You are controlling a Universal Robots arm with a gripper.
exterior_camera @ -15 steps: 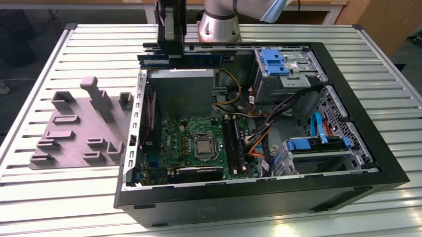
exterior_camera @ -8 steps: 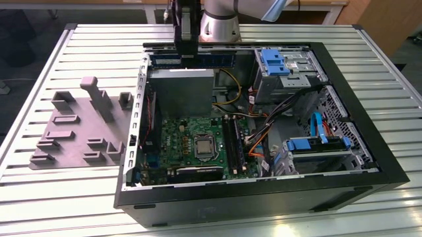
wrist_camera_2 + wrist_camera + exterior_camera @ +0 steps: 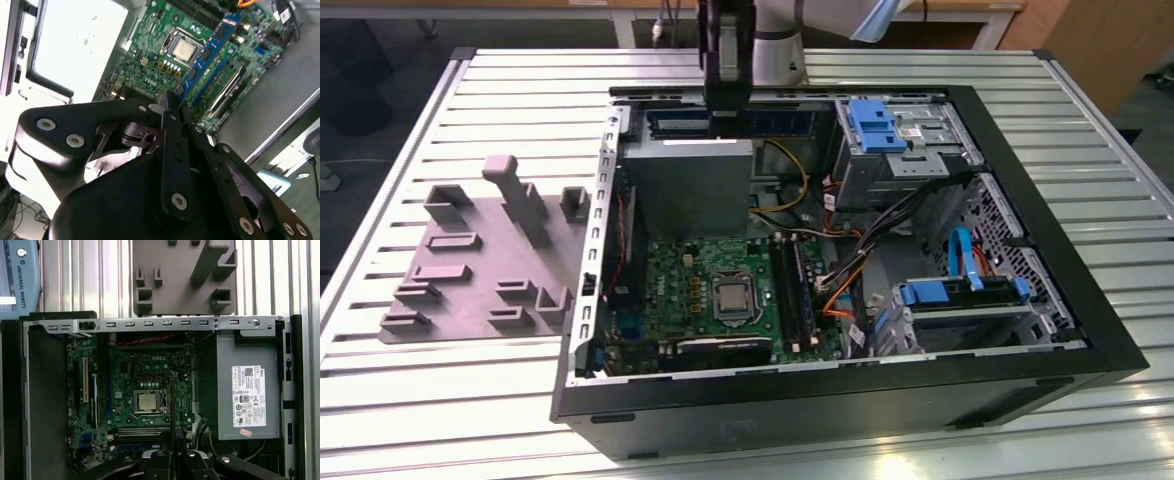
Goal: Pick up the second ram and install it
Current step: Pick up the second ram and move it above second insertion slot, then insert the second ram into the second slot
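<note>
The gripper hangs high over the far end of the open computer case, its fingers pressed together on the second ram, pinching the stick near its middle. In the exterior view the blue-green board with its row of black chips runs left to right, sticking out on both sides of the fingers, and it shows against the case's far wall, above the grey power supply. It is well apart from the green motherboard below. In the second wrist view the stick reaches out from the gripper over the board, and in the first wrist view it shows edge-on as a thin dark line rising from the gripper, just right of the processor socket. The long black memory slots lie right of the processor socket, running near to far; in the first wrist view another blue stick sits along one of them. The case lies on a slatted metal table, with the grey plastic holder block to its left, and blue drive caddies along its right side.
</note>
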